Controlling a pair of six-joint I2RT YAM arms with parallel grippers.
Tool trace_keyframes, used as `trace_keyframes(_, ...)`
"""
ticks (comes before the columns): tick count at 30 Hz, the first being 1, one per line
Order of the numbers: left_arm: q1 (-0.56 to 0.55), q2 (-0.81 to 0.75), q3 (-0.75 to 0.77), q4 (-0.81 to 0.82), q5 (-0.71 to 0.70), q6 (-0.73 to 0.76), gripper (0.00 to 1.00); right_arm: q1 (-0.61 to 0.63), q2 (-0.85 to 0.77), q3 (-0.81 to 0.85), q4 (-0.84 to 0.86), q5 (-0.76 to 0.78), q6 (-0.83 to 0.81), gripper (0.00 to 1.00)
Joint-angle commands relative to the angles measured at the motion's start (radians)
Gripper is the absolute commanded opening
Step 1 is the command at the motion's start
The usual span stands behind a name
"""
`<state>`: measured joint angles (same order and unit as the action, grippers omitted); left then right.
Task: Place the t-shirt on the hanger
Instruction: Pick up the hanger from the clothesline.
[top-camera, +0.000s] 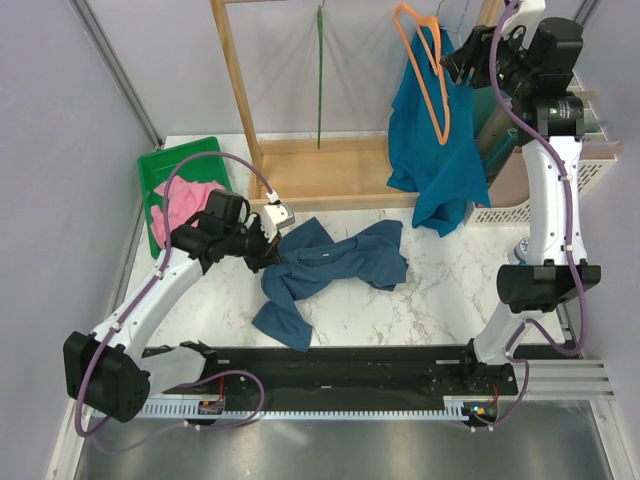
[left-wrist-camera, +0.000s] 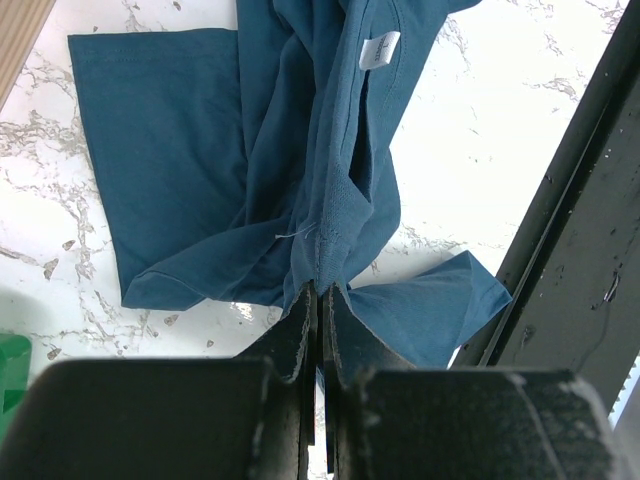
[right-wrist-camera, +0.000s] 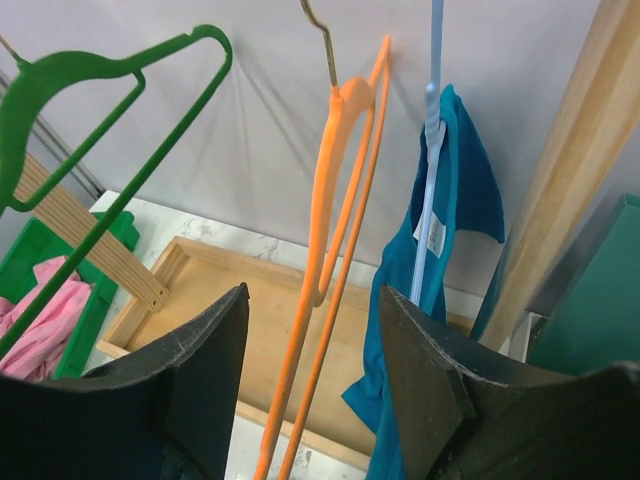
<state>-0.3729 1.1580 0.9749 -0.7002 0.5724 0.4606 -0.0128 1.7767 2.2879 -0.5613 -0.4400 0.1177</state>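
The navy t-shirt (top-camera: 335, 262) lies crumpled on the marble table. My left gripper (top-camera: 268, 250) is shut on a bunched fold at its left edge. In the left wrist view the cloth (left-wrist-camera: 200, 150) spreads away from the pinched fingertips (left-wrist-camera: 318, 292), and a white label (left-wrist-camera: 380, 48) shows near the top. The orange hanger (top-camera: 432, 80) hangs from the wooden rack at the back right. My right gripper (top-camera: 455, 65) is raised beside it and open. In the right wrist view the hanger's orange wires (right-wrist-camera: 335, 200) run between the two spread fingers (right-wrist-camera: 312, 295) without touching either.
A teal shirt (top-camera: 430, 160) hangs on a pale blue hanger (right-wrist-camera: 430, 170) just right of the orange one. A green hanger (top-camera: 320, 70) hangs further left. The wooden rack post (top-camera: 240, 90) and base (top-camera: 330, 175) stand behind. A green bin (top-camera: 165, 165) with a pink garment (top-camera: 185, 200) sits left.
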Motion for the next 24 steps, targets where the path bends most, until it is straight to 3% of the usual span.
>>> trace_keyframes(1,0.000,-0.017,0.002,0.025,0.015,-0.037,0.02,0.008,0.021,0.032,-0.014,0.027,-0.009,0.61)
trace_keyframes(24,0.000,-0.009,-0.001,0.025,0.015,-0.036,0.02,0.122,0.098,-0.010,-0.025,0.222,-0.110,0.53)
